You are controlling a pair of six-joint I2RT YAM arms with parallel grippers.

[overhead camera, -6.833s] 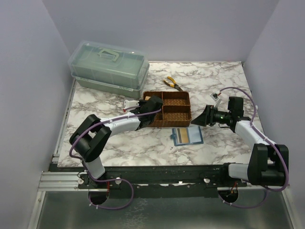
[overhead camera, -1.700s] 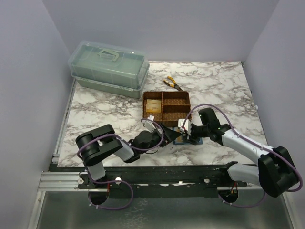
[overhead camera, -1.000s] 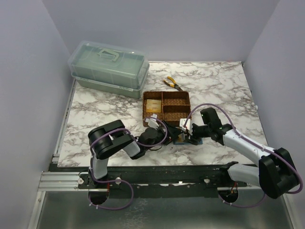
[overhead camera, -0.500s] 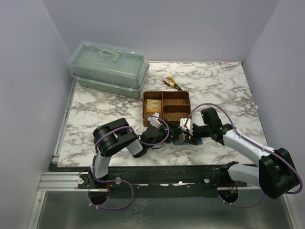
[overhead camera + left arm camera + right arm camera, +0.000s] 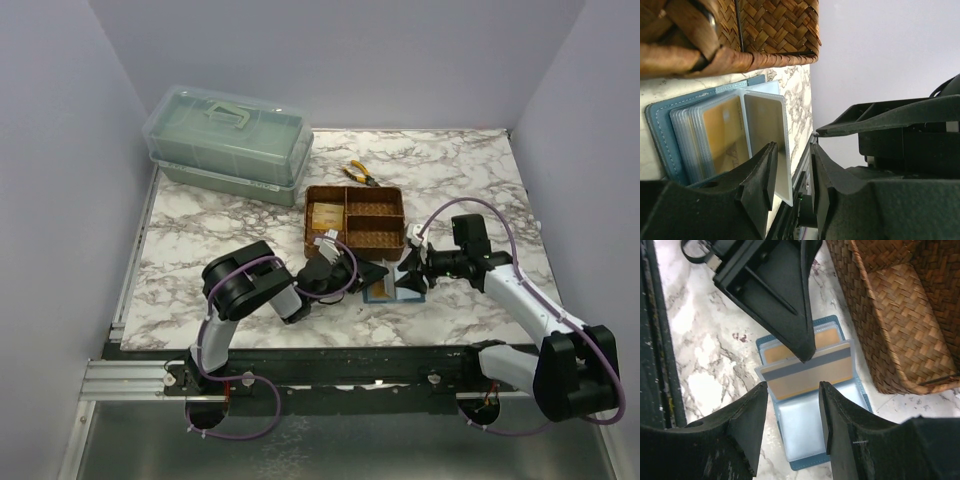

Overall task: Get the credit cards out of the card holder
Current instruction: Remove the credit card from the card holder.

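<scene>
The left claw (image 5: 793, 146), half shut and narrower than a moment ago, straddles the edge of one credit card (image 5: 765, 130) with a sliver of gap showing. The right claw (image 5: 792, 386) hangs open above, holding nothing. In the right wrist view that card lies long side left-to-right across the open card holder (image 5: 807, 430), mid-frame overhead, just left of the woven tray (image 5: 385, 232).
</scene>
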